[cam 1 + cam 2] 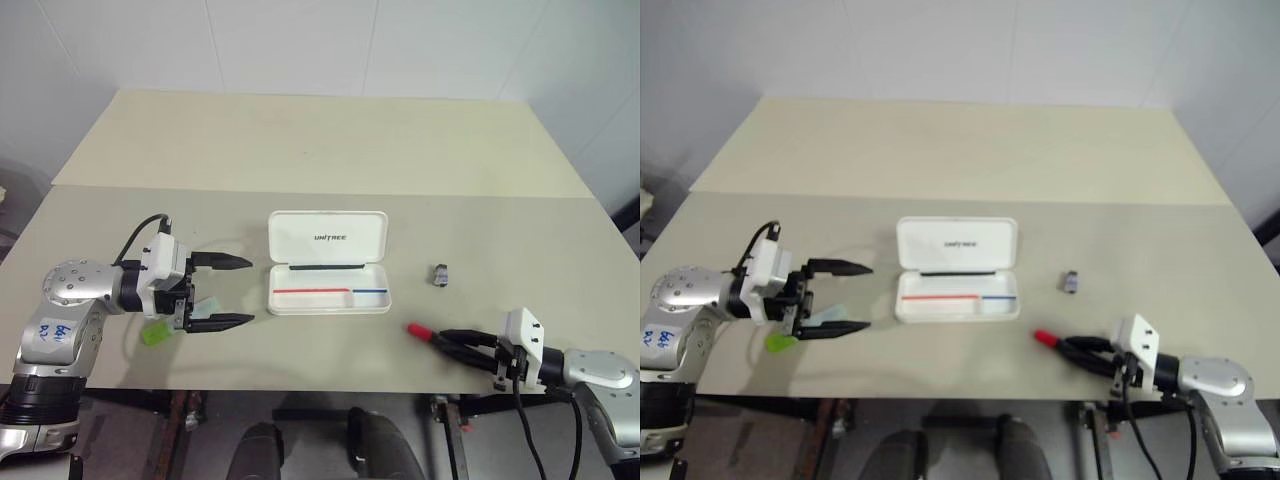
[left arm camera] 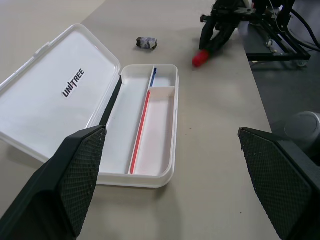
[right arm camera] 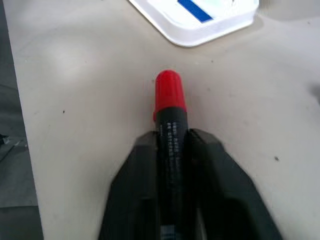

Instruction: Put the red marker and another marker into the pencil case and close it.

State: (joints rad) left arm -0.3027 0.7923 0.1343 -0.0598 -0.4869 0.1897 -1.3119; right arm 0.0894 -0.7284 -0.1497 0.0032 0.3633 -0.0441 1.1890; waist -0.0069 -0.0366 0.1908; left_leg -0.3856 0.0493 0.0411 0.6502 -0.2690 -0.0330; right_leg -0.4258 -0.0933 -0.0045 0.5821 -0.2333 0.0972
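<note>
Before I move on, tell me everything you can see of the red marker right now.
The red marker is slim, with a black printed barrel and a bright red cap. It lies low over the table near its front edge, right of the open pencil case, cap pointing toward the case. The right gripper is shut on its barrel, a black finger on each side, the cap sticking out past the fingertips. Whether it rests on the table is unclear.

A broad beige surface (image 1: 330, 140) is seen, made of two sections joined along a straight seam that runs across it. White panelled walls (image 1: 300, 40) are set behind it and at both sides. Even, soft light is cast over the top. Beneath the near edge, dark metal framing (image 2: 280, 47) and grey floor (image 2: 285, 90) are visible.
</note>
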